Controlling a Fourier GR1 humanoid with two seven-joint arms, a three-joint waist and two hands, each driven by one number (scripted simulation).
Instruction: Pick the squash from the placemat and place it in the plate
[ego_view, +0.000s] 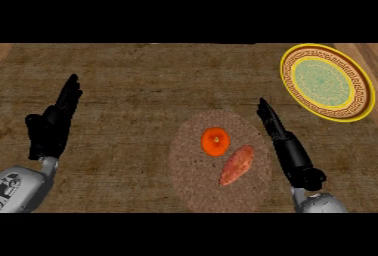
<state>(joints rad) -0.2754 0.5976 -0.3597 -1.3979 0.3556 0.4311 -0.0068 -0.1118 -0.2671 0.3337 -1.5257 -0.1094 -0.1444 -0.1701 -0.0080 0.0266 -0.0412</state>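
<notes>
Squash (215, 141) sits round and orange on the mat (193, 185), just left of the right hand (286, 145), which is far the nearer, fingers straight and holding nothing. Being near round, it has no real long axis; its pale stem spot faces up. The sweet potato (237, 165) lies just beside it, slanting. The plate (294, 82) waits far right. Left hand (53, 125) rests open at the left.

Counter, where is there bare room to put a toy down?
Bare counter stretches between the left hand and the placemat, and above the mat toward the plate. It is crowded on the placemat, with the round orange squash, the sweet potato and the right hand alongside.
</notes>
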